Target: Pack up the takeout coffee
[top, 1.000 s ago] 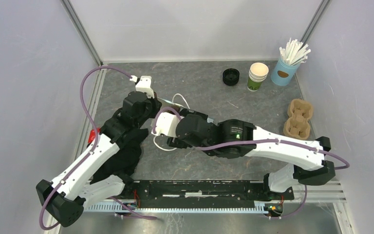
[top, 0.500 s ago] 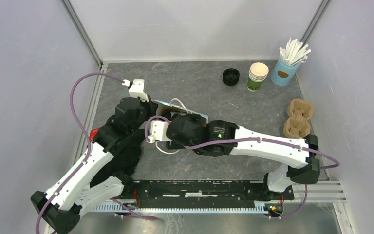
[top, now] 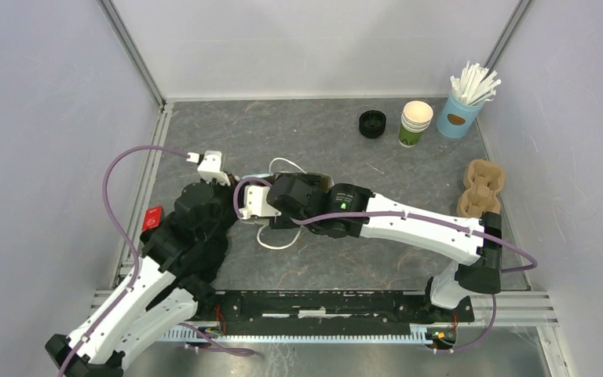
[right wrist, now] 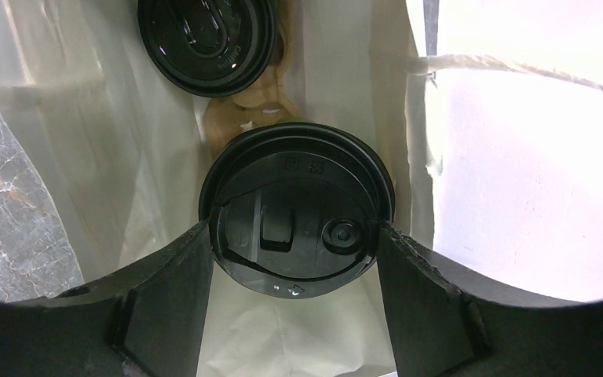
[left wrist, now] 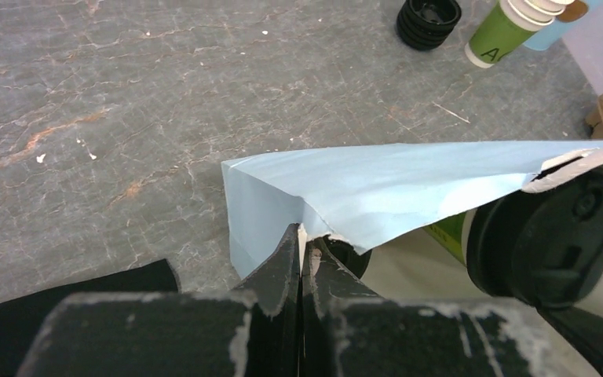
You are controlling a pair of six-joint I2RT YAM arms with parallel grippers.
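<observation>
A: Left pincer (left wrist: 300, 243)?
B: Clamped tight on the top edge of the paper bag (left wrist: 377, 188), which is pale blue outside and white inside. The bag sits left of centre on the bench (left wrist: 126, 94).
A: Right pincer (right wrist: 292, 236)?
B: Down inside the bag, spread wide around a lidded cup (right wrist: 294, 196). Its fingers (right wrist: 165, 290) press the black lid on both sides, so it's holding that cup.
A: Other coffee?
B: The second lidded cup (right wrist: 204, 39) is also in the bag, just beyond the held one, with a small gap between the lids. A brown cardboard carrier (right wrist: 243, 118) shows in that gap (can't tell if the cups sit in its wells).
A: Rest of the bench?
B: At the far right there's a stack of lids (top: 372, 123), with lidless cups (top: 416, 122) just right of it, then a blue holder of straws (top: 463, 110). Spare carriers (top: 481, 191) lie nearer, along the right edge. From above, the bag is mostly hidden under the right arm.
</observation>
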